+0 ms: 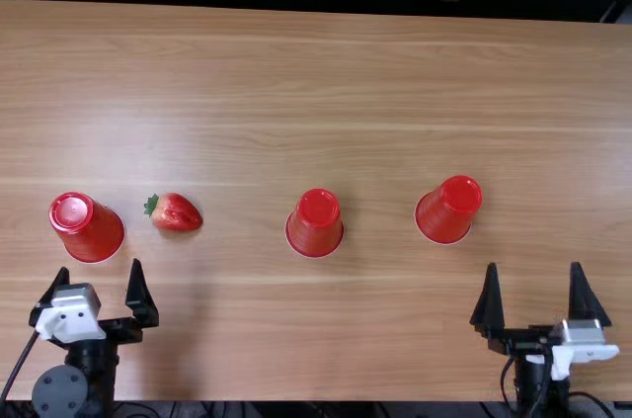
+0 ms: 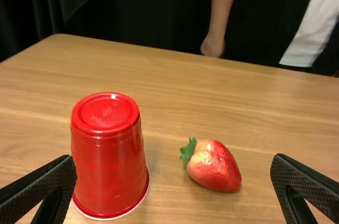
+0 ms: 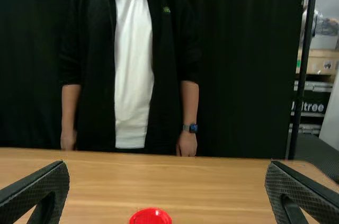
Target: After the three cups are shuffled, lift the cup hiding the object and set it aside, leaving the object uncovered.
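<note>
The bench (image 1: pixel 316 92) is carrying everything. The left fingers (image 1: pixel 135 290) and right fingers (image 1: pixel 488 301) are standing spread wide at its near edge, gripping nothing. The left cup (image 1: pixel 87 227), middle cup (image 1: pixel 315 223) and right cup (image 1: pixel 448 209) are sitting upside down in a row. The strawberry (image 1: pixel 177 211) is lying uncovered just beside the left cup.

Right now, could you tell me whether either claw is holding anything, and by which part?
Nothing is held: the left claw and the right claw both stand open, empty.

I'm working in what looks like a lab or test studio: black curtain (image 3: pixel 249 49) behind the wooden table's (image 1: pixel 316 92) far edge, with a metal stand (image 3: pixel 303 49) and stacked boxes (image 3: pixel 321 61) far right.
</note>
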Available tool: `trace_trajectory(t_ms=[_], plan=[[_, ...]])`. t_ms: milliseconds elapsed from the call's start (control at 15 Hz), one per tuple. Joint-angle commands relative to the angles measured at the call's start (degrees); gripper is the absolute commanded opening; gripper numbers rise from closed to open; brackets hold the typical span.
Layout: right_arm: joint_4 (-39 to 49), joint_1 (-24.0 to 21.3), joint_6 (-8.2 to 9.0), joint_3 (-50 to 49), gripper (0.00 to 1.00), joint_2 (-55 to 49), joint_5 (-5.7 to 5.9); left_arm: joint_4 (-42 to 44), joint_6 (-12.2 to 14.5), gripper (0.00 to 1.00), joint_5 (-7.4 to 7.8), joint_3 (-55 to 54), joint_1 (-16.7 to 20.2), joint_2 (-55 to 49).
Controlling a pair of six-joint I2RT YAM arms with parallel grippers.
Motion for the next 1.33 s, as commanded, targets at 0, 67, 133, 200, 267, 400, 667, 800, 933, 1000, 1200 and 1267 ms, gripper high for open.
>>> trace_trajectory(t_ms=[0, 67, 133, 200, 267, 400, 667, 800, 933, 1000, 1200, 1267], plan=[[0.73, -0.60, 0.17, -2.93, 1.00, -0.34, 0.02, 2.23, 0.64, 1.00, 1.44, -2.26, -0.69, -0.58], [0.83, -0.60, 0.27, -4.95, 1.00, -0.34, 0.02, 4.87, 0.74, 1.00, 1.86, -4.02, -0.69, -0.58], [0.83, -0.60, 0.27, -6.27, 1.00, -0.34, 0.13, 7.30, 1.59, 1.00, 2.60, -5.78, -0.69, -0.58], [0.83, -0.60, 0.27, -8.03, 1.00, -0.34, 0.13, 8.88, 2.96, 1.00, 2.71, -6.04, -0.69, -0.58], [0.83, -0.60, 0.27, -9.26, 1.00, -0.34, 0.13, 9.62, 4.75, 1.00, 2.71, -6.04, -0.69, -0.58], [0.83, -0.60, 0.38, -11.10, 1.00, -0.34, 0.13, 8.77, 6.44, 1.00, 2.71, -6.04, -0.69, -0.58], [0.83, -0.60, 0.17, -12.24, 1.00, -0.34, 0.02, 8.67, 6.33, 1.00, 2.71, -6.04, -0.60, -0.58], [0.83, -0.60, 0.06, -12.33, 1.00, -0.34, -0.19, 8.56, 6.02, 1.00, 2.71, -6.04, -0.60, -0.58], [0.83, -0.60, -0.04, -12.33, 1.00, -0.34, -0.19, 8.67, 5.70, 1.00, 2.71, -6.04, -0.60, -0.58], [0.94, -0.60, -0.04, -12.33, 1.00, -0.34, -0.19, 8.56, 5.70, 1.00, 2.71, -6.04, -0.60, -0.58], [0.83, -0.60, -0.04, -12.33, 1.00, -0.34, -0.19, 8.67, 5.70, 1.00, 2.71, -6.04, -0.60, -0.58], [0.83, -0.60, -0.04, -12.33, 1.00, -0.34, -0.19, 8.67, 5.70, 1.00, 2.71, -6.04, -0.60, -0.58]])
